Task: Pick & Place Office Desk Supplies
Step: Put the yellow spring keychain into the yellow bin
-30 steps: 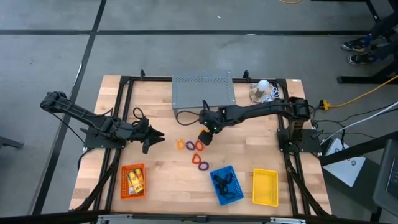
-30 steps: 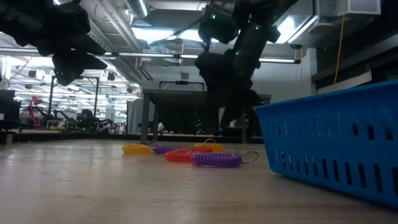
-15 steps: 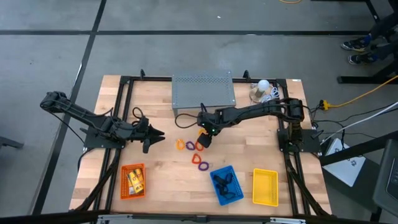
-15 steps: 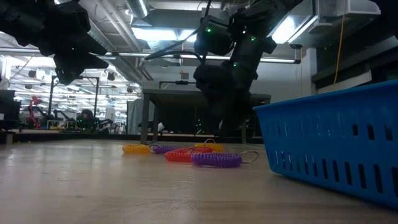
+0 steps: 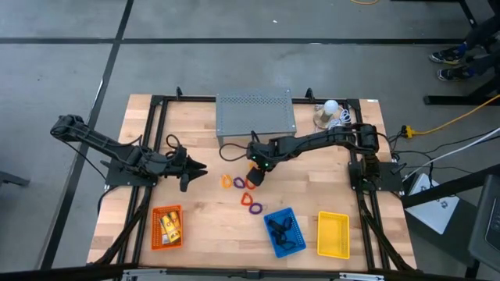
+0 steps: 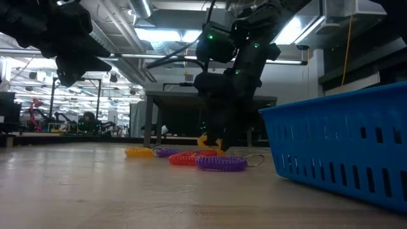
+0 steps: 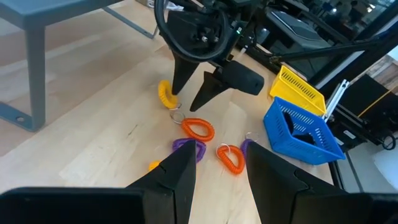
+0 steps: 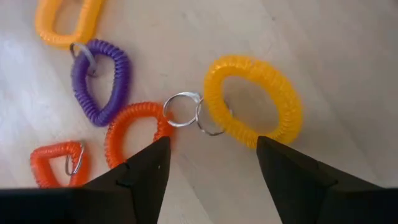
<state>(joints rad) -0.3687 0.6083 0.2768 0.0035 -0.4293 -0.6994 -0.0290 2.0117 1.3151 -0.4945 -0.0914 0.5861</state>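
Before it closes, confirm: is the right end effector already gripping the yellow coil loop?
No. In the right wrist view the open fingers of the right end effector do not straddle the yellow coil loop; one fingertip only touches its edge.

overhead, table-level, two wrist views, shared loops (image 5: 239, 183)

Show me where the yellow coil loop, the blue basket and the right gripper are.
yellow coil loop (image 8: 280, 99): right wrist view, on its coil band.
blue basket (image 5: 269, 218): high view, on its rim.
right gripper (image 7: 193, 94): left wrist view, midway between its open fingertips.

Coil loops (image 5: 241, 184) lie mid-surface (image 5: 203, 211), between the shelf (image 5: 255, 113) behind and three baskets (image 5: 283, 232) in front.
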